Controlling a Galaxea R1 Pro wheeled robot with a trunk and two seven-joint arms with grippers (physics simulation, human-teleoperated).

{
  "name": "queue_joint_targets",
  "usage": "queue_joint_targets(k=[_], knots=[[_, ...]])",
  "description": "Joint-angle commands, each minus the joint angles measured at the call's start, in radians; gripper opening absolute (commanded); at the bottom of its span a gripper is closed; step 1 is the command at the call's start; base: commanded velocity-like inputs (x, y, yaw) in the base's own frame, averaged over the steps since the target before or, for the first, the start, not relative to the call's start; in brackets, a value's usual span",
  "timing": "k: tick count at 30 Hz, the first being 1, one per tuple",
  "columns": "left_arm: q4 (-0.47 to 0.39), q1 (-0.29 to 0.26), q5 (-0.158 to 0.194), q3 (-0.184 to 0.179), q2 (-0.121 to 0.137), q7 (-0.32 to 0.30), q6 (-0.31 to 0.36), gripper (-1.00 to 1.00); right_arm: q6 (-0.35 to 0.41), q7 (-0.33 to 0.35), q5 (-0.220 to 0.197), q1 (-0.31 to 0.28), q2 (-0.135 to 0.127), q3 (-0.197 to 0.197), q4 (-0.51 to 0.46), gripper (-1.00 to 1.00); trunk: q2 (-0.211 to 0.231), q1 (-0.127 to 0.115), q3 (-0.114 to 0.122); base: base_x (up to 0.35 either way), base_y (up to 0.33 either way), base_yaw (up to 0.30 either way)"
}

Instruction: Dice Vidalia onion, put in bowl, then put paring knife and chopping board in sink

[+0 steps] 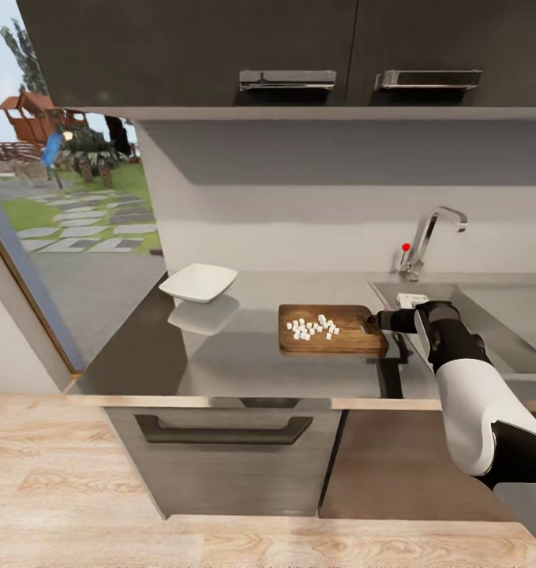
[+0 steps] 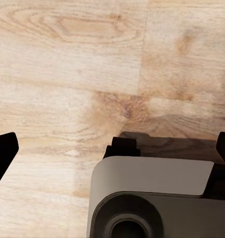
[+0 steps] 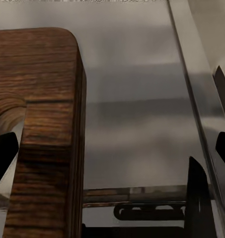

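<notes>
The diced onion [image 1: 312, 328] lies as a loose cluster of small white cubes on the chopping board [image 1: 331, 328], toward the board's left half. The board rests flat on the countertop [image 1: 220, 355], just left of the sink [image 1: 496, 315], whose drainboard edge runs close beside the board's right end. In the right wrist view the board's rounded corner [image 3: 42, 124] stands close in front of the camera, with bare grey worktop beside it.

The right gripper [image 1: 376, 322] is at the board's right edge, touching or nearly touching it; its dark fingertips [image 3: 3, 153] show far apart at the two sides of the right wrist view, so the jaws stand spread and hold nothing. The white and black right arm [image 1: 473, 394] reaches in over the counter's front edge.

The white bowl [image 1: 198, 282] sits on the countertop well to the left of the board and nearer the back wall, with open worktop between them. The chrome tap [image 1: 429, 237] with its red knob rises behind the sink. Dark upper cabinets [image 1: 299, 47] hang above, and a drawer front [image 1: 224, 442] sits below the counter.

The left gripper [image 2: 112, 148] points down at the pale wood floor [image 2: 67, 74]; its fingertips show wide apart, empty.
</notes>
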Motion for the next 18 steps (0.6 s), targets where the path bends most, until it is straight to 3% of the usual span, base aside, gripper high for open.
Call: queue_joint_targets(k=[1,6,11,18], knots=[[0.005,-0.002,0.007,-0.001,0.0,-0.001,-0.007,1.0,0.002,0.009,0.02,0.0,0.001,-0.003,0.008,1.0,0.0,0.0,-0.002,0.0,0.0,0.0],[0.005,-0.002,0.007,-0.001,0.0,-0.001,-0.007,1.0,0.001,0.009,0.02,0.0,0.001,0.002,0.008,1.0,0.0,0.0,-0.003,0.0,0.0,0.0],[0.005,-0.002,0.007,-0.001,0.0,-0.001,-0.007,1.0,0.0,0.009,0.019,0.0,0.002,0.055,0.008,1.0,0.0,0.0,-0.003,0.0,0.0,0.0],[0.005,-0.002,0.007,-0.001,0.0,-0.001,-0.007,1.0,0.0,0.008,0.02,0.0,0.021,0.063,0.009,1.0,0.0,0.0,-0.003,0.0,0.0,0.0]])
